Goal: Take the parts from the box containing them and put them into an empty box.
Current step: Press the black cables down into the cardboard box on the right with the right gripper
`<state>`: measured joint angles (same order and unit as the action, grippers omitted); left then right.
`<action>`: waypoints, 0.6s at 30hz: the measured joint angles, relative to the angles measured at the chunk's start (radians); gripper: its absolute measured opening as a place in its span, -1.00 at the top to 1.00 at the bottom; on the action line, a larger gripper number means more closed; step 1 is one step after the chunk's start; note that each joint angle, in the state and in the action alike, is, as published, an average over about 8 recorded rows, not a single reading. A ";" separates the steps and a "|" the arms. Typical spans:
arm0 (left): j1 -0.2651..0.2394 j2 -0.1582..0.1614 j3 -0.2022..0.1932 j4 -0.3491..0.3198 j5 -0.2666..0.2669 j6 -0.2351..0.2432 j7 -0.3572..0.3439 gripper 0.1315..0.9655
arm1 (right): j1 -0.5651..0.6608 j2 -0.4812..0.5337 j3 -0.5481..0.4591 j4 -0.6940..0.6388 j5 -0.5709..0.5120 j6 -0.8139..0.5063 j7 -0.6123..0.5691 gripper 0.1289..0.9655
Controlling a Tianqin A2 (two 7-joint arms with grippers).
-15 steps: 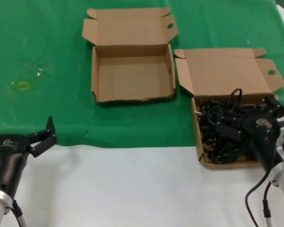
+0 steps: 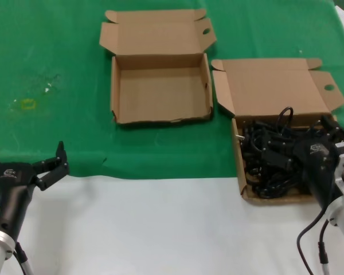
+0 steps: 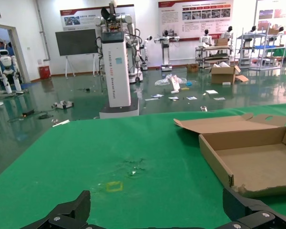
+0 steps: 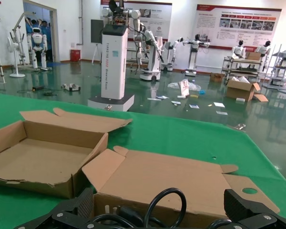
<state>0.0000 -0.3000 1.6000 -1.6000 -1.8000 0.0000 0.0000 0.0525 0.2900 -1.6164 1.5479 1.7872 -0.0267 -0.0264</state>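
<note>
Nearest the robot, the white front strip of the bench lies beneath both arms. The left hand hangs low at the near left corner, right at the line where the white meets the green cloth, its fingers spread wide with nothing between them; its wrist view shows the two dark fingertips far apart above the cloth. On the right side, the right hand sits down over the box of cables, its black body mixed in with the cords. Its fingers look spread in its own wrist view, with the tips either side of a cable loop, but whether they grip a cord I cannot tell. The black cables lie in a tangled heap filling that box, one loop standing up toward the lid. The box rests partly on the white strip and partly on the cloth, and its flat lid is folded back flat, with an ear tab and a round hole on the right side. Farther back and to the left, just beside that lid, stands the empty box, bare inside, with a ragged front edge and its lid opened away. On the cloth well to the left is a small yellowish mark.
</note>
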 joint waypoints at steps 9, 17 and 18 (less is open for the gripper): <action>0.000 0.000 0.000 0.000 0.000 0.000 0.000 -0.98 | 0.000 0.000 0.000 0.000 0.000 0.000 0.000 -1.00; 0.000 0.000 0.000 0.000 0.000 0.000 0.000 -0.88 | 0.003 0.007 -0.005 0.003 0.003 -0.008 0.004 -1.00; 0.000 0.000 0.000 0.000 0.000 0.000 0.000 -0.85 | 0.004 0.009 -0.007 0.004 0.004 -0.010 0.005 -1.00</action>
<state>0.0000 -0.3000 1.6000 -1.6000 -1.8000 0.0000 0.0000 0.0561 0.2995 -1.6234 1.5517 1.7913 -0.0371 -0.0210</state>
